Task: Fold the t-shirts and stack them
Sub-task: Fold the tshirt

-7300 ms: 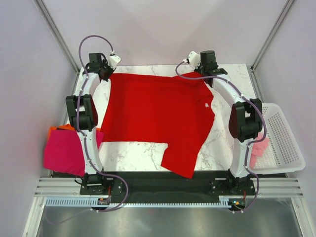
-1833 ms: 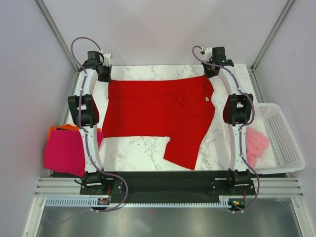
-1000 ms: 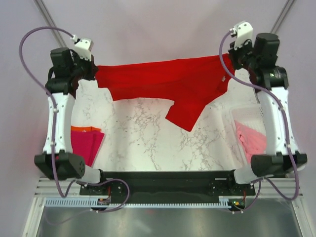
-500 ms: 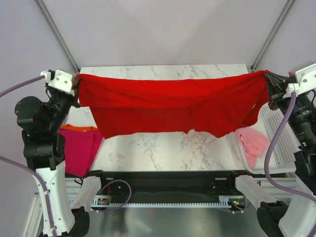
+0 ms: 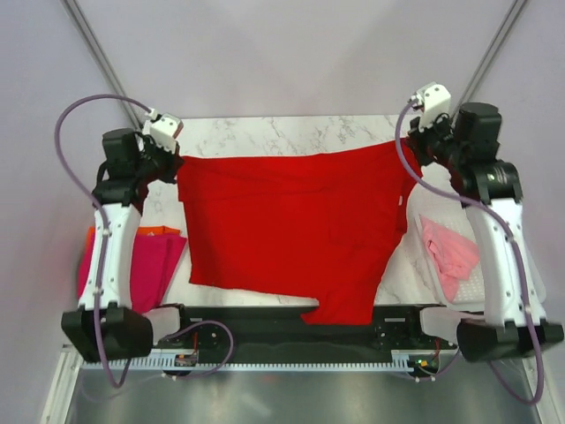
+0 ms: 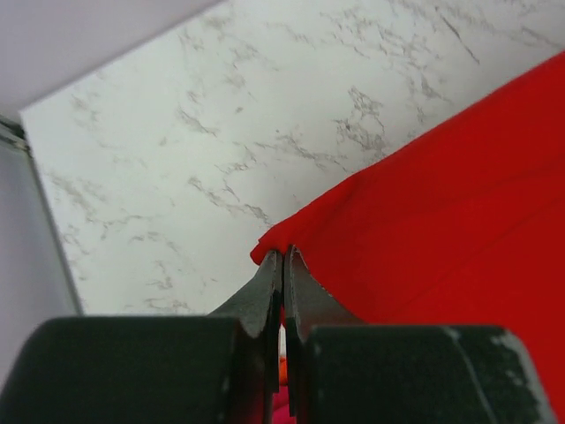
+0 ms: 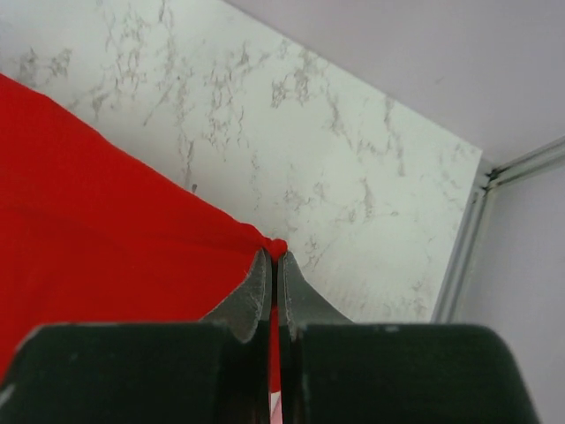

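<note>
The bright red t-shirt [image 5: 291,225] hangs stretched between both grippers above the marble table [image 5: 282,132], only the flap at its lower right draping past the near edge. My left gripper [image 5: 175,159] is shut on its left corner, seen pinched in the left wrist view [image 6: 282,256]. My right gripper [image 5: 408,152] is shut on its right corner, seen bunched at the tips in the right wrist view [image 7: 274,253]. A magenta shirt [image 5: 146,265] lies on an orange one [image 5: 150,231] at the left. A pale pink shirt [image 5: 446,252] lies at the right.
The white perforated basket [image 5: 472,283] is mostly hidden under the right arm and the pink shirt. Frame posts rise at the back corners. A black rail runs along the near table edge [image 5: 265,318].
Both grippers lifted the red shirt off the table, swung it up and wide toward the near side, and have now carried it back and lower over the table, with the arms closer together.
</note>
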Available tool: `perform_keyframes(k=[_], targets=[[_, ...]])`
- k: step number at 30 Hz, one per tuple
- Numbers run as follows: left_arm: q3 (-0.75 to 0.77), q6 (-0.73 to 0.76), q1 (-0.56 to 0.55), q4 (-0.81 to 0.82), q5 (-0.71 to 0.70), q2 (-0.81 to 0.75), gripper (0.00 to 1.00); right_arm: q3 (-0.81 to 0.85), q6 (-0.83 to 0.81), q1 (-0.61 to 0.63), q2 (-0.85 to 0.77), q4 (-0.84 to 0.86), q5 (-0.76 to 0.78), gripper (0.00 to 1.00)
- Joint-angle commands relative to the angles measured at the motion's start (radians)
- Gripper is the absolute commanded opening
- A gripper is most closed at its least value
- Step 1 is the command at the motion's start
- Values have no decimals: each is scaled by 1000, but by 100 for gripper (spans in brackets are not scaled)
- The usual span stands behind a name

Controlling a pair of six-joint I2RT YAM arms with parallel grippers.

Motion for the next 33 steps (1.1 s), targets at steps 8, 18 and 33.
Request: perform_keyframes(k=[8,18,33], targets=[[193,39,-52,90,-21,595,2,100,-49,-3,554,252,37,0],[771,-90,-28,-47,-55,1084,2,431,-83,12,1030,319,162,0],[1045,-80,-63,-8,-203,1313,5,924,-109,27,1470,452,291,1]])
